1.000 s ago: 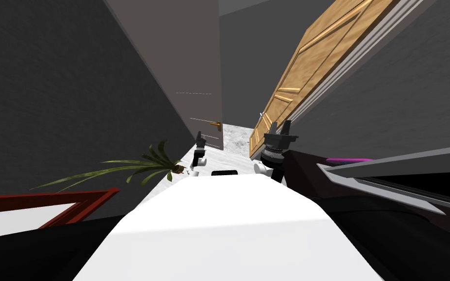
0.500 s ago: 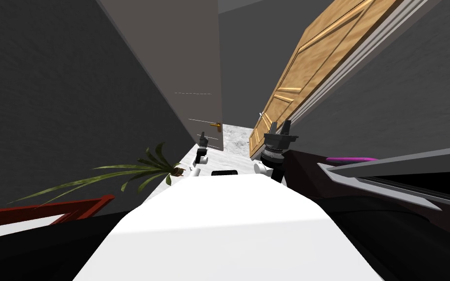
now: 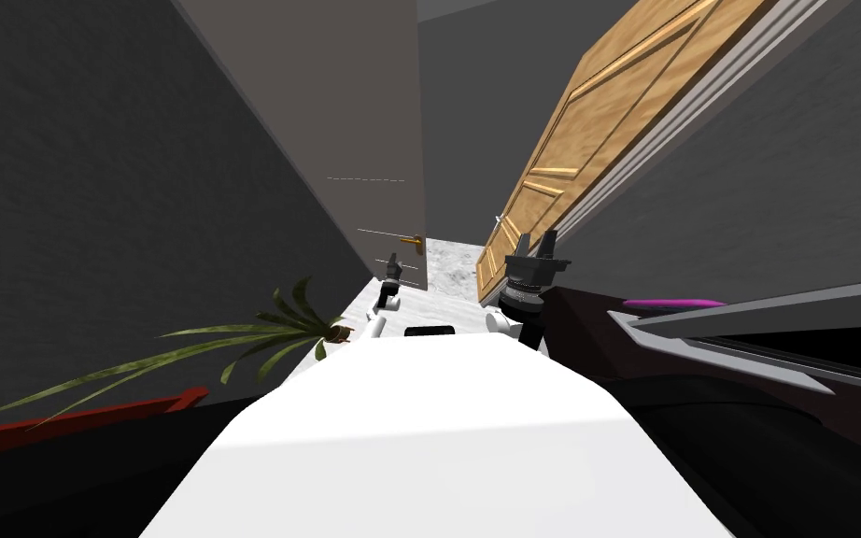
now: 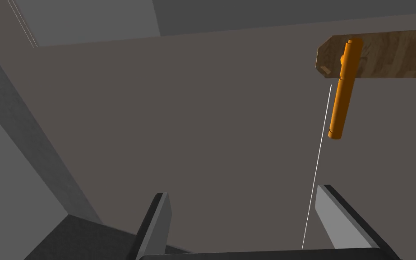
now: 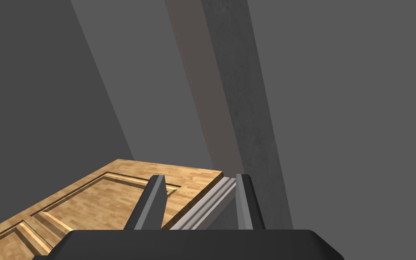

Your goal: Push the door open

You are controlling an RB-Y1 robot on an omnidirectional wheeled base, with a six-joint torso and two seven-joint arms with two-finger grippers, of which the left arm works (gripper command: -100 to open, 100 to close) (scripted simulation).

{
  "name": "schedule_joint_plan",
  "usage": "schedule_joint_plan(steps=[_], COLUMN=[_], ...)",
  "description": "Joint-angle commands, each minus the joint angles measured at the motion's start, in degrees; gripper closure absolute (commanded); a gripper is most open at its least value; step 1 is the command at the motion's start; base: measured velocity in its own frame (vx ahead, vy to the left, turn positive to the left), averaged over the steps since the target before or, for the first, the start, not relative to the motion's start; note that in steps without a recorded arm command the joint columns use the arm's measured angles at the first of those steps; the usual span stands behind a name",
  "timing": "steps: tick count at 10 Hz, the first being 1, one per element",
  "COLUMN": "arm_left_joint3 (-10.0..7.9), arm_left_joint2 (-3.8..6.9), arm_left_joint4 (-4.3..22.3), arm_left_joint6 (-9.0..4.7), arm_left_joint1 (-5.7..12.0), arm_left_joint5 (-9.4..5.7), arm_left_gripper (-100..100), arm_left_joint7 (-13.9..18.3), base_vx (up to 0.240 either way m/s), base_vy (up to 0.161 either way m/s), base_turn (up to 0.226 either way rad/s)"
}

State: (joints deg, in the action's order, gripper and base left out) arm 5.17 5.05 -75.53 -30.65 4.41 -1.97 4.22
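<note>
A grey-brown door point(image 3: 363, 121) stands ahead on the left, with an orange lever handle point(image 3: 411, 241) near its edge. My left gripper point(image 3: 393, 268) is low in front of that door, below the handle. In the left wrist view the door point(image 4: 202, 126) is a flat grey-brown plane behind the left gripper point(image 4: 242, 192), which is open and holds nothing. The orange handle point(image 4: 342, 90) lies beyond one fingertip, apart from it. My right gripper point(image 3: 536, 237) is raised beside a wooden panelled door point(image 3: 587, 121). The right gripper point(image 5: 200, 177) has its fingers a little apart, with nothing between them.
A dark grey wall point(image 3: 92, 187) runs along my left, with a long-leaved plant point(image 3: 261, 332) and a red frame point(image 3: 74, 420) at its foot. Pale marbled floor point(image 3: 447, 271) leads between the two doors. Dark furniture point(image 3: 746, 336) with a magenta item point(image 3: 671, 304) crowds my right.
I have moved forward a little: the plant and red frame have slid back towards the lower left. My left gripper has crept closer to the grey-brown door. The right arm has kept still.
</note>
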Motion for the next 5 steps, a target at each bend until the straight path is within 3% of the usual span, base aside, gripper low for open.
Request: schedule_joint_plan(steps=[1,2,3,4,5], arm_left_joint3=[0.43,0.43,0.67,0.67,0.89], arm_left_joint2=[0.09,0.09,0.22,0.22,0.33], arm_left_joint4=[2.86,4.23,5.93,7.1,8.66], arm_left_joint6=[0.77,0.77,1.05,1.05,1.32], arm_left_joint1=[2.46,2.46,4.26,4.26,5.97], arm_left_joint5=[-0.4,-0.4,-0.7,-0.7,-0.98], arm_left_gripper=[-100,-100,-100,-100,-100], arm_left_joint7=[0.12,0.12,0.26,0.26,0.4], base_vx=[0.067,0.06,0.046,0.038,0.051], base_vy=[0.081,0.058,0.04,0.032,0.047], base_turn=[-0.076,-0.032,-0.053,-0.025,-0.044])
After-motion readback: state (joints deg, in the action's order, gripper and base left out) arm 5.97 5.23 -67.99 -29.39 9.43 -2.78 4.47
